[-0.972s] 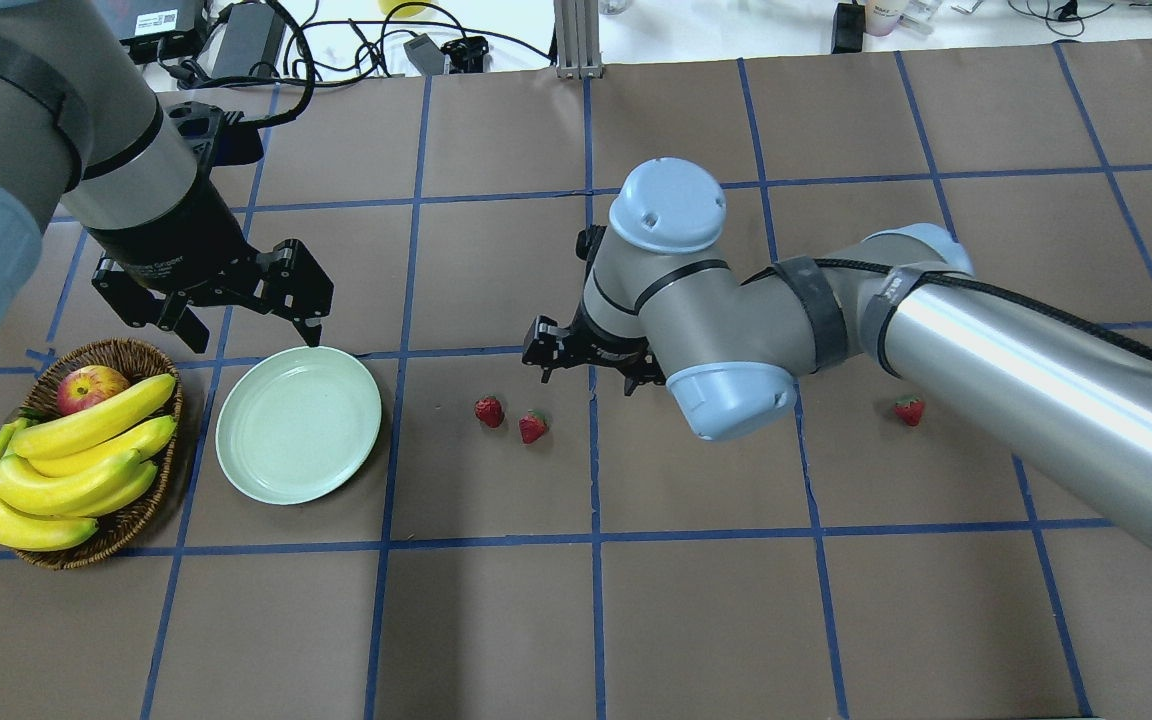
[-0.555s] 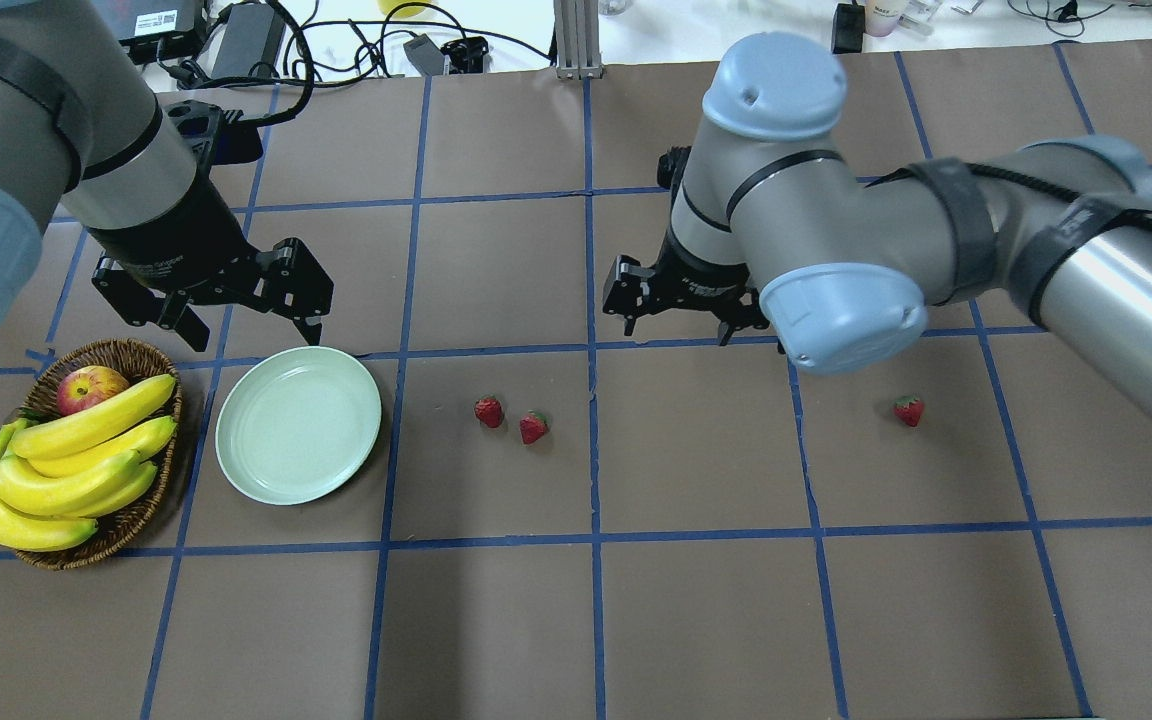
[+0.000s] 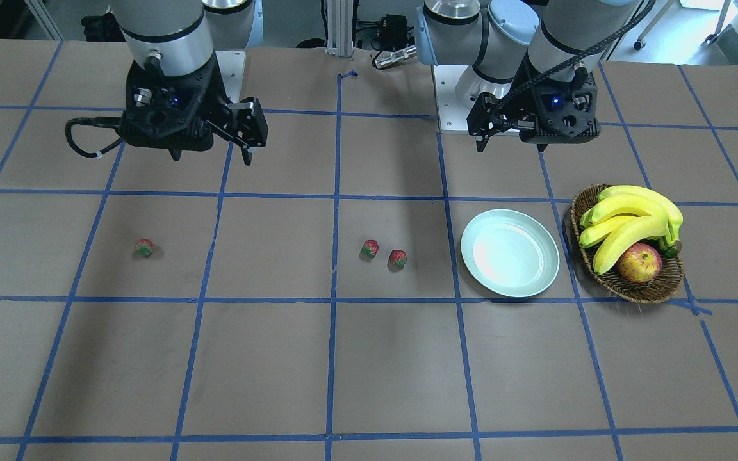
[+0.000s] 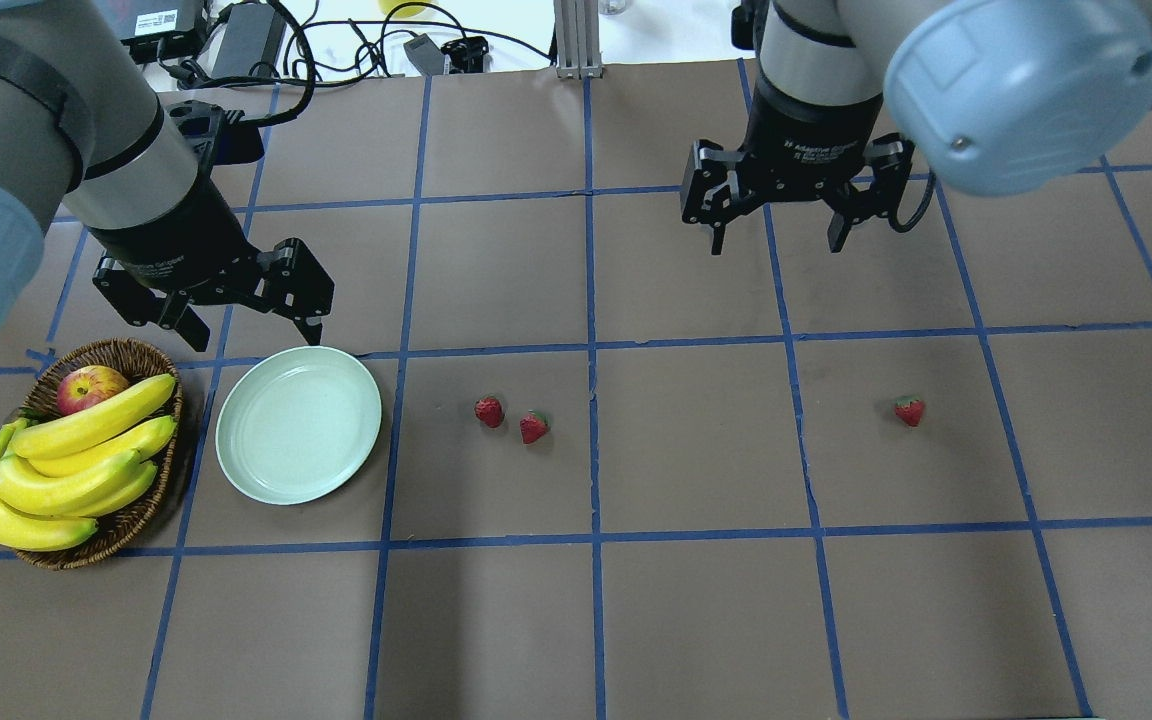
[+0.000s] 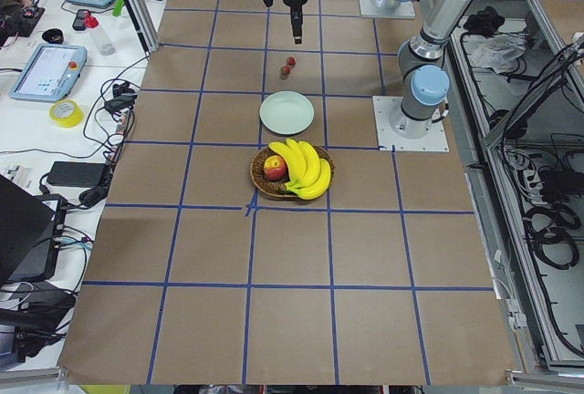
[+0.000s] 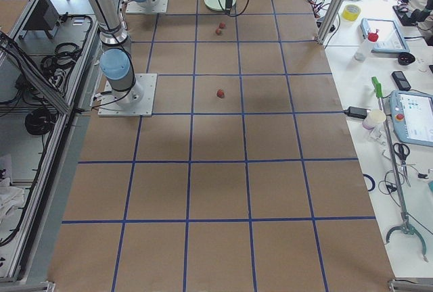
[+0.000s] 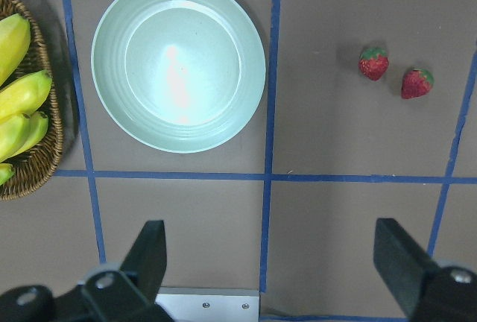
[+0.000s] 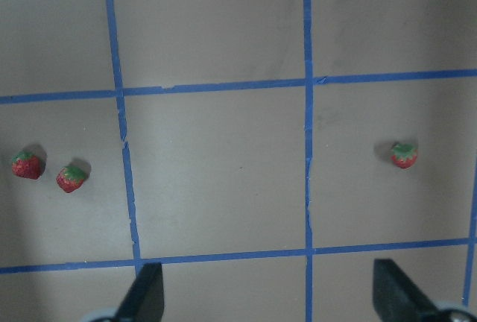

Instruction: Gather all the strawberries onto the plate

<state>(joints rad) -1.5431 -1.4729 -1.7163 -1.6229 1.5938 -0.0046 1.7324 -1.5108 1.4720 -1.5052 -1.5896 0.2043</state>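
Note:
Three small red strawberries lie on the brown table. Two lie close together near the middle (image 4: 489, 411) (image 4: 533, 427), and one lies alone to the right (image 4: 909, 411). The pale mint plate (image 4: 298, 424) is empty, left of the pair. My left gripper (image 4: 246, 335) is open and empty, raised above the table just behind the plate. My right gripper (image 4: 778, 236) is open and empty, high above the table behind and between the pair and the lone strawberry. The left wrist view shows the plate (image 7: 178, 63) and the pair (image 7: 374, 63). The right wrist view shows all three (image 8: 404, 155).
A brown wicker basket (image 4: 141, 520) with bananas (image 4: 66, 465) and a red-yellow apple (image 4: 89, 387) stands left of the plate. Cables and a power brick (image 4: 246, 40) lie beyond the table's far edge. Blue tape lines grid the table.
My right arm has risen and swung back and to the right, away from the pair of strawberries. The left arm, plate and strawberries have not moved.

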